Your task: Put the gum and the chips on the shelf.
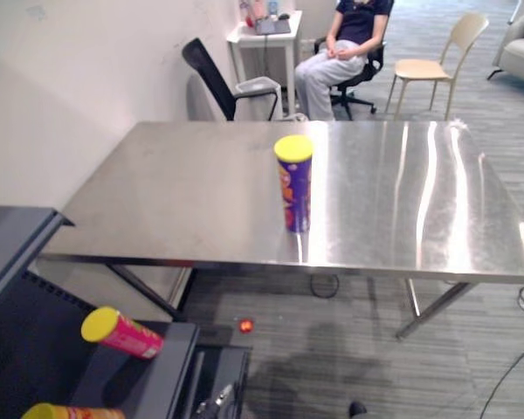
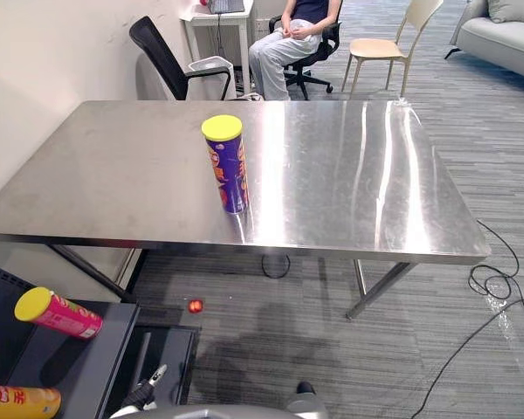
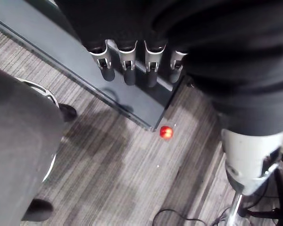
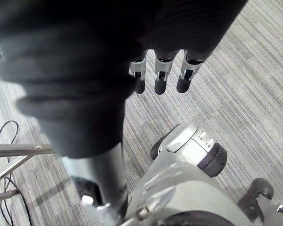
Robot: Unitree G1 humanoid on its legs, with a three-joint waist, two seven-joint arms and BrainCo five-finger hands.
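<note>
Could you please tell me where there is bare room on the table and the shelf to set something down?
The steel table is bare all round the upright purple chips can, widest to its right. On the dark shelf, the board is free right of the upright pink can; lower down, the orange can takes the corner.

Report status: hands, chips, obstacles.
Both open, empty: left hand, right hand. On steel table, purple chips can upright, untouched. On dark shelf, pink chips can upright. Beside it, small red object on floor.
</note>
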